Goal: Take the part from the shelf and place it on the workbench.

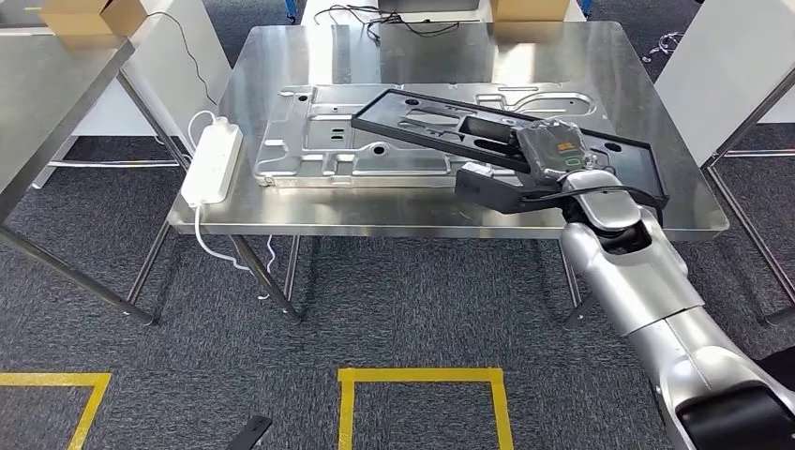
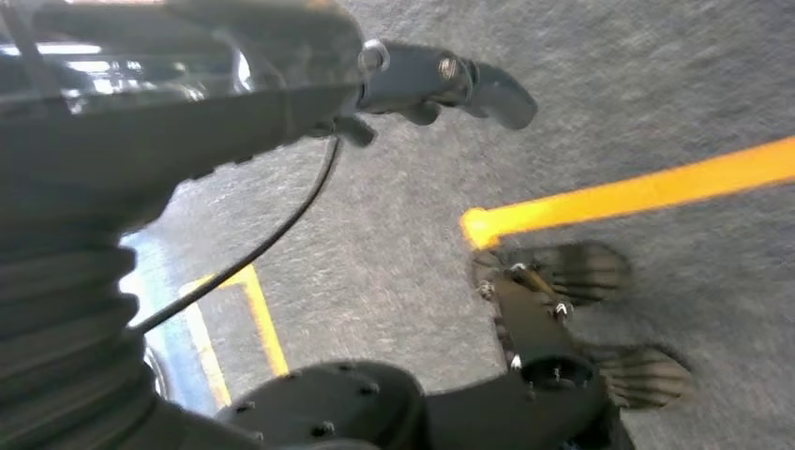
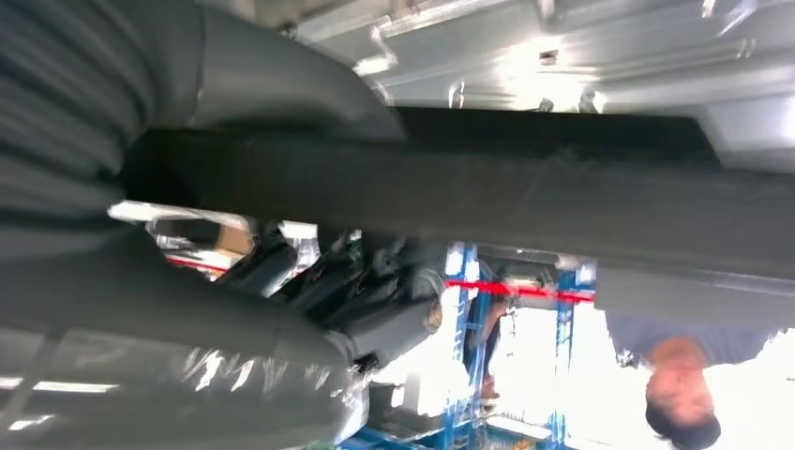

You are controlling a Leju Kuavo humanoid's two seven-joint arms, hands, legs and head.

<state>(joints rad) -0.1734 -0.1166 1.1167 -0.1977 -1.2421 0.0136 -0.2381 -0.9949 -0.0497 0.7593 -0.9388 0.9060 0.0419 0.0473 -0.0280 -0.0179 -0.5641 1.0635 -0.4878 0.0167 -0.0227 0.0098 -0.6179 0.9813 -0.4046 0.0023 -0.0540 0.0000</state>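
I take the steel table (image 1: pixel 309 214) as my landmark. My right hand (image 1: pixel 553 159) is over its near right part, and its fingers (image 3: pixel 281 84) are closed around the edge of the black frame part (image 1: pixel 422 117). In the right wrist view the thumb lies on one face of that black bar (image 3: pixel 525 187) and the darker fingers (image 3: pixel 375 309) curl under the other. The part stretches from the hand toward the middle of the table, tilted, its far end lying over the silver stamped panel (image 1: pixel 309 141) that rests flat on the table's centre. Its right corner (image 1: pixel 647 164) sits near the table's right edge; I cannot tell whether that corner touches the steel.

At the table's left edge lies a white power strip (image 1: pixel 212 159), its cable hanging off the front. Beyond the far edge are cardboard boxes (image 1: pixel 525 9) and black cables (image 1: pixel 412 23). In front of the table, on the grey carpet, yellow tape (image 1: pixel 422 375) marks squares.

My left hand (image 2: pixel 441 80) hangs over the carpet, away from the table, near a yellow line (image 2: pixel 637 192); its fingers are open and hold nothing. In the right wrist view, a person (image 3: pixel 684 375) stands beyond the table.
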